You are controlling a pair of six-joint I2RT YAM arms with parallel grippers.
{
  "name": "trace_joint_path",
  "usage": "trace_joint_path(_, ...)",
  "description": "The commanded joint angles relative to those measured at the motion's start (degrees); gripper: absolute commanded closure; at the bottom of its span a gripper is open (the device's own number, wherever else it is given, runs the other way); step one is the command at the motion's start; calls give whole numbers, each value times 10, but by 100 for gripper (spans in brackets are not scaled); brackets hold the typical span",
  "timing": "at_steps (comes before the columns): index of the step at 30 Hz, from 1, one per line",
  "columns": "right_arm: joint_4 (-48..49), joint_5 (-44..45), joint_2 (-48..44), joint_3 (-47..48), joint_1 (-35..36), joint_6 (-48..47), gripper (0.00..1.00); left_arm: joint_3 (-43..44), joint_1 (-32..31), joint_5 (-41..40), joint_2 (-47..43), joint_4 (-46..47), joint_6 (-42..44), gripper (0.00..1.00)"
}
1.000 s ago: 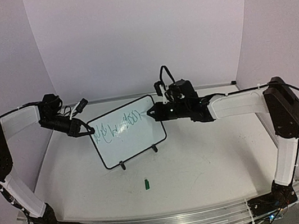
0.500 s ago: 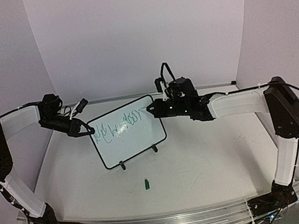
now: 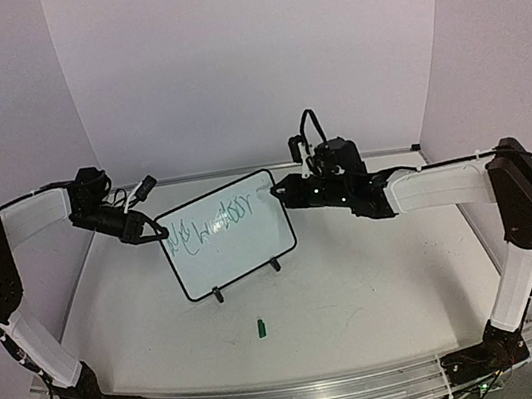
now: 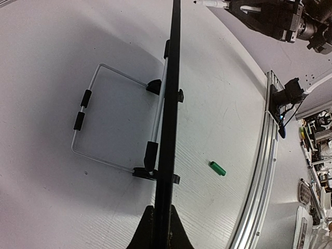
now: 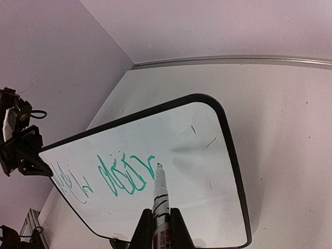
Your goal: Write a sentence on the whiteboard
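From above, the whiteboard stands in the middle of the table and leans back a little. The left gripper is at the whiteboard's left edge, with its fingers pinched shut on the black frame. I think it holds on there so the whiteboard does not slide or tip when the pen pushes on it. The right gripper is by the whiteboard's top right corner. The sentence is green and runs across the top part of the whiteboard. A green cap lies in front of the whiteboard. It is most likely the pen's cap, taken off so the pen can write.

From the left wrist, the whiteboard looks like a thin black line, because we see it from its edge. The fingers squeeze that edge tight. Behind the whiteboard, a wire stand props it up.

From the right wrist, the fingers are closed around a marker. Its tip points at the whiteboard, just to the right of the last green letters. I cannot tell if the tip touches the whiteboard. There is white space to the right of the letters and under them, so more words could fit.
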Motion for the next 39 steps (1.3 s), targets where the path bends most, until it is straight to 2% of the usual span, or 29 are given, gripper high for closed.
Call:
trace_joint_path(1, 31, -4, -17, 0, -6, 10, 100, 6, 4, -72, -19, 8, 5, 100)
trace_joint_path(27, 37, -68, 51, 48, -26, 20, 100, 7, 4, -78, -13, 7, 6, 100)
trace_joint_path(39, 36, -98, 54, 28, -26, 26, 100, 7, 3, -77, -16, 7, 6, 100)
